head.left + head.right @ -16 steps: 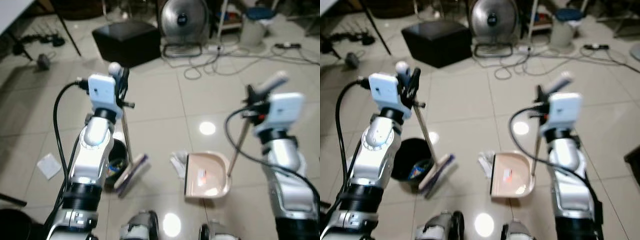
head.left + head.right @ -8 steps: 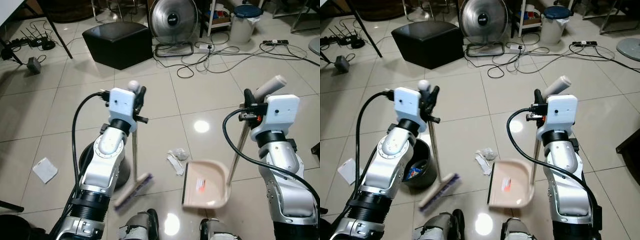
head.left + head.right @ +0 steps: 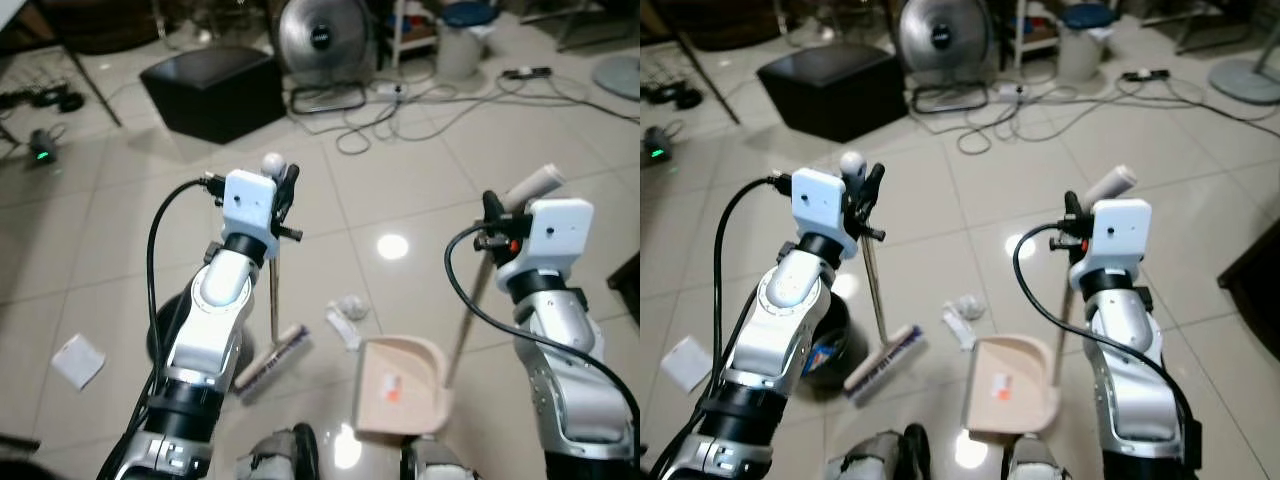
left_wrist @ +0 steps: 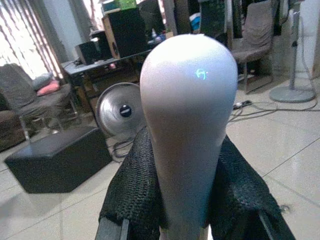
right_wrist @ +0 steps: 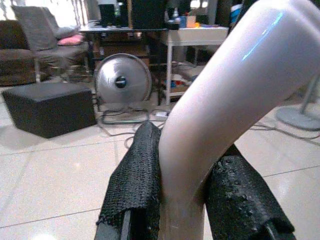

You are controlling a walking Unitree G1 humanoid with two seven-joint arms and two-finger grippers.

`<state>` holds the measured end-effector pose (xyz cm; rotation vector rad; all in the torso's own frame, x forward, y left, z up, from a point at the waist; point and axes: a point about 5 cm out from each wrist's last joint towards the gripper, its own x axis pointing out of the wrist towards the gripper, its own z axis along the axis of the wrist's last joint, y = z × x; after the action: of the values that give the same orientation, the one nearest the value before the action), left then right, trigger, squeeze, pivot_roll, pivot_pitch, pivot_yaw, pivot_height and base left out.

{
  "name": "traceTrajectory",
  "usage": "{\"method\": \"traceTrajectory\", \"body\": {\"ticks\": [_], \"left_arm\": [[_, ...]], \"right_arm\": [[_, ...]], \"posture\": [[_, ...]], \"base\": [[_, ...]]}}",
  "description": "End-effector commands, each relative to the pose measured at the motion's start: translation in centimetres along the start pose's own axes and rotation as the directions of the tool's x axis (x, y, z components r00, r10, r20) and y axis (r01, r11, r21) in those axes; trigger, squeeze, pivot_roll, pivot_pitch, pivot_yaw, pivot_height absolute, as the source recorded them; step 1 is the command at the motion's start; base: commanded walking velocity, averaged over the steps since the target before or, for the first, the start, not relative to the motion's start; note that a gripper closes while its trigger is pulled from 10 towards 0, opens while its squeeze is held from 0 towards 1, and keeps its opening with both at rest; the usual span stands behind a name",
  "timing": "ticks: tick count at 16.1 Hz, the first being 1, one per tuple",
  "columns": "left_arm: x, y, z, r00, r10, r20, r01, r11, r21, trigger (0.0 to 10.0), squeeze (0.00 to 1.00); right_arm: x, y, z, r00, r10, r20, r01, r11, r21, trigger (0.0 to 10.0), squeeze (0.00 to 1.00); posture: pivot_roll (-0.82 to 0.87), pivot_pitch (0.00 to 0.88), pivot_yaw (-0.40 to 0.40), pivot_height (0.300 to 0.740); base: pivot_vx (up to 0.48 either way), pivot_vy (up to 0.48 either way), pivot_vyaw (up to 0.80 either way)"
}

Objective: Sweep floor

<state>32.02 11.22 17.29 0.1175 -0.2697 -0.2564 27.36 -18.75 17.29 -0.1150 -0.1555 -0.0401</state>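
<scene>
L gripper (image 3: 283,185) raised, gripping broom (image 3: 272,300), R gripper (image 3: 492,208) clamping dustpan (image 3: 400,385)

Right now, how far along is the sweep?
Tools are in hand: left gripper holds the broom, right gripper the dustpan. The crumpled paper lies on the tiles between them, unswept, and the dustpan pan looks empty. A paper square also remains.

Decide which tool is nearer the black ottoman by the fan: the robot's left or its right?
Left. The left tool, shut on the broom handle, is on the black ottoman side. The right tool, gripping the dustpan handle, sits farther across the floor.
</scene>
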Motion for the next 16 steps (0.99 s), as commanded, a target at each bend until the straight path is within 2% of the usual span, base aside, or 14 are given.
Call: {"method": "traceTrajectory", "body": {"ticks": [1, 8, 13, 16], "left_arm": [[0.0, 0.4, 0.9, 0.999, 0.018, 0.046, -0.019, 1.0, 0.024, 10.0, 0.0], [0.1, 0.3, 0.8, 0.998, 0.026, 0.049, -0.026, 1.0, 0.009, 10.0, 0.0], [-0.3, 0.2, 0.9, 0.999, 0.025, 0.047, -0.026, 1.0, 0.009, 10.0, 0.0], [-1.0, 0.4, 0.8, 0.998, 0.053, 0.041, -0.053, 0.999, 0.01, 10.0, 0.0]], "right_arm": [[0.0, 0.3, 1.1, 0.999, 0.011, 0.041, -0.011, 1.0, 0.001, 10.0, 0.0], [0.2, 0.0, 1.4, 0.998, 0.016, 0.053, -0.015, 1.0, -0.013, 10.0, 0.0], [0.6, -0.2, 1.6, 0.997, 0.05, 0.061, -0.046, 0.997, -0.069, 10.0, 0.0], [1.0, 0.1, 1.7, 0.995, 0.07, 0.064, -0.065, 0.995, -0.072, 10.0, 0.0]], "posture": [[-0.09, 0.133, 0.115, 0.74], [-0.1, 0.128, 0.106, 0.74], [-0.08, 0.132, 0.076, 0.74], [-0.06, 0.135, 0.055, 0.74]], "base": [[0.292, 0.0, 0.0], [0.319, 0.0, 0.0], [0.353, 0.0, 0.0], [0.356, 0.0, 0.8]]}}
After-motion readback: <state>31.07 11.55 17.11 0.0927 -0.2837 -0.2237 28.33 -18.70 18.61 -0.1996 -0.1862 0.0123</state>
